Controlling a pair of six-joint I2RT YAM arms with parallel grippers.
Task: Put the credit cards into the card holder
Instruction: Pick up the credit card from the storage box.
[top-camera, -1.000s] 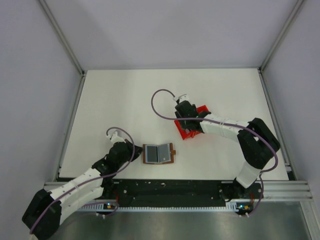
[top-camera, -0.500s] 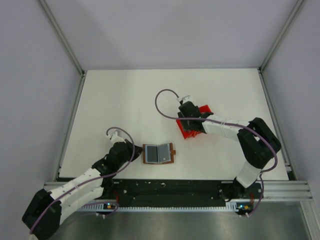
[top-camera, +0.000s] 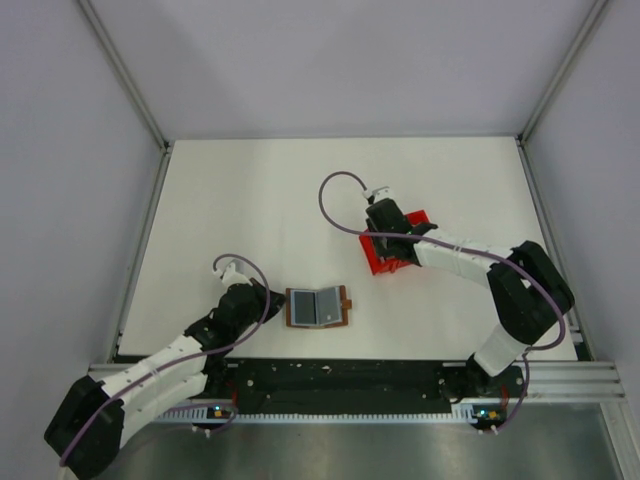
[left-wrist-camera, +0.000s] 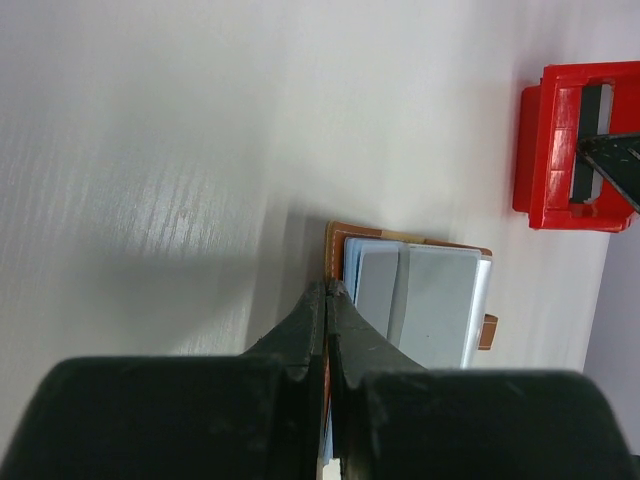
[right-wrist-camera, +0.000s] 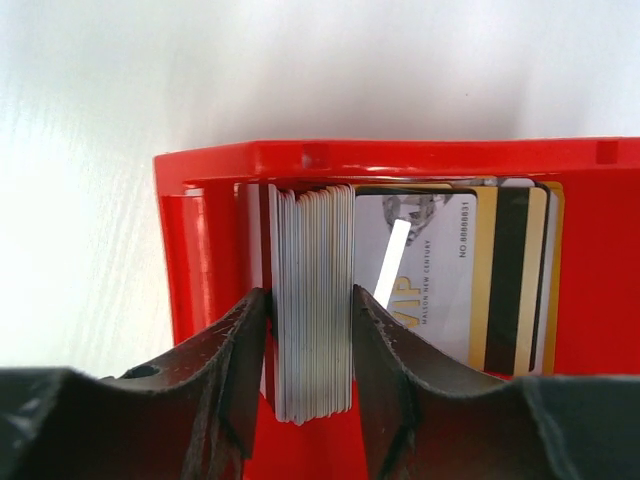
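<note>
The right gripper (right-wrist-camera: 308, 305) is closed part-way onto a stack of pale credit cards (right-wrist-camera: 312, 240) standing on edge between its fingers inside the red bin (right-wrist-camera: 400, 158), others leaning just to its right. That looks too many for one pocket, so thin the pinch, then lift straight up clear of the bin wall. The left gripper (left-wrist-camera: 327, 292), fully closed, rests its tips at the open card holder (left-wrist-camera: 420, 300), at its nearest edge
</note>
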